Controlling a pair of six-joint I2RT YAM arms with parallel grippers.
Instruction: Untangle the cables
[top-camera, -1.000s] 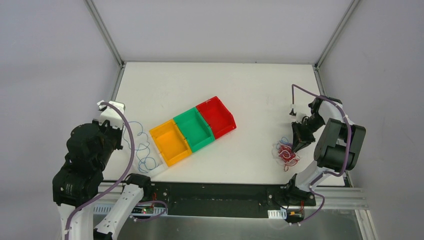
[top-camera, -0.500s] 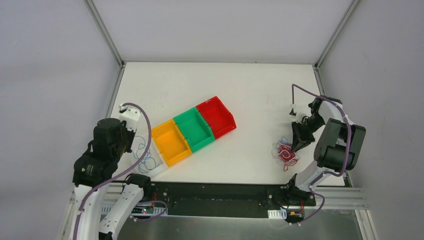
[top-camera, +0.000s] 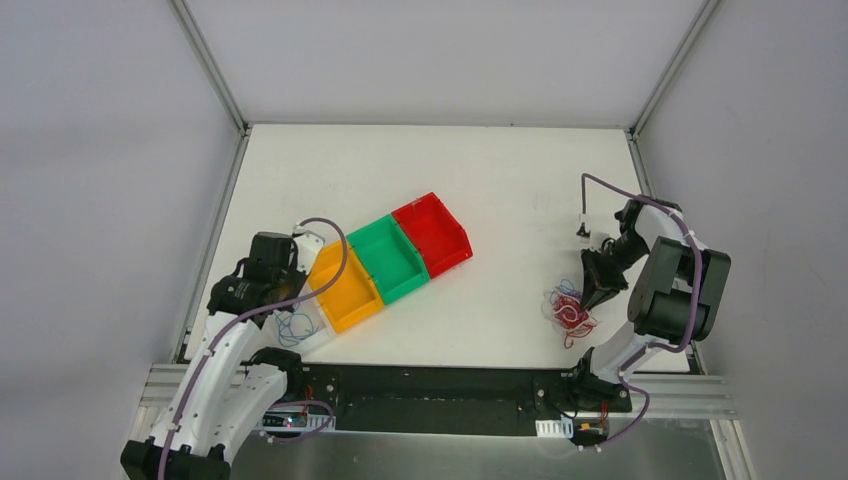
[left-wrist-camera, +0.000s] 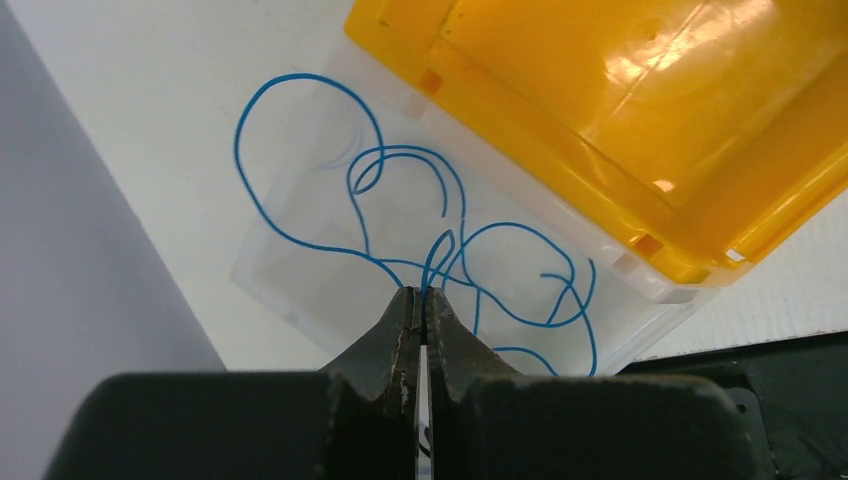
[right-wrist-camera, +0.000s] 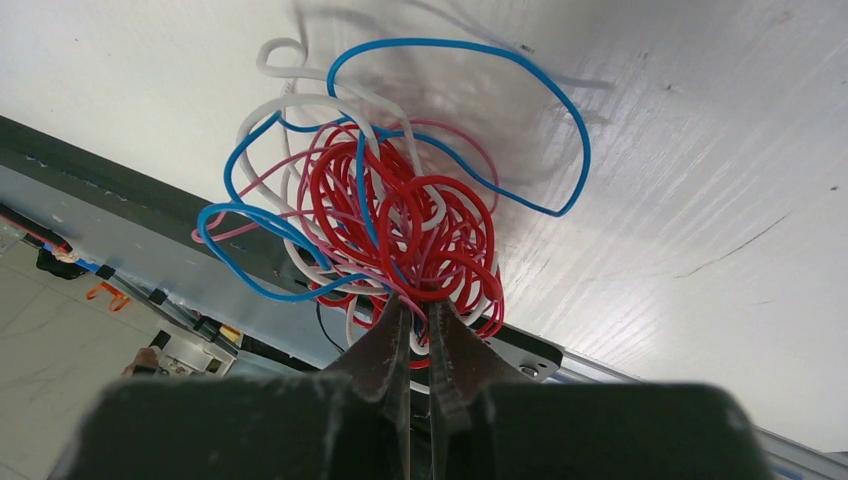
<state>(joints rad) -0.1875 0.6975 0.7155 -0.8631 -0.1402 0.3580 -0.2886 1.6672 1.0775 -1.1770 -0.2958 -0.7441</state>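
We had our left gripper (left-wrist-camera: 420, 300) pinched tight on a single blue cable (left-wrist-camera: 296, 75), its loops draped over the clear tray (left-wrist-camera: 285, 275) beside the orange bin (left-wrist-camera: 600, 120) (a sensible home for a freed strand, we judged). Our right gripper (right-wrist-camera: 418, 312) was nipped onto the tangle (right-wrist-camera: 400, 210) of red, blue, white and pink cables near the right edge of the table (top-camera: 500, 170), likely anchoring it. The left arm reached forward, wrist pitched down; the right arm sat folded, wrist tipped over the tangle.
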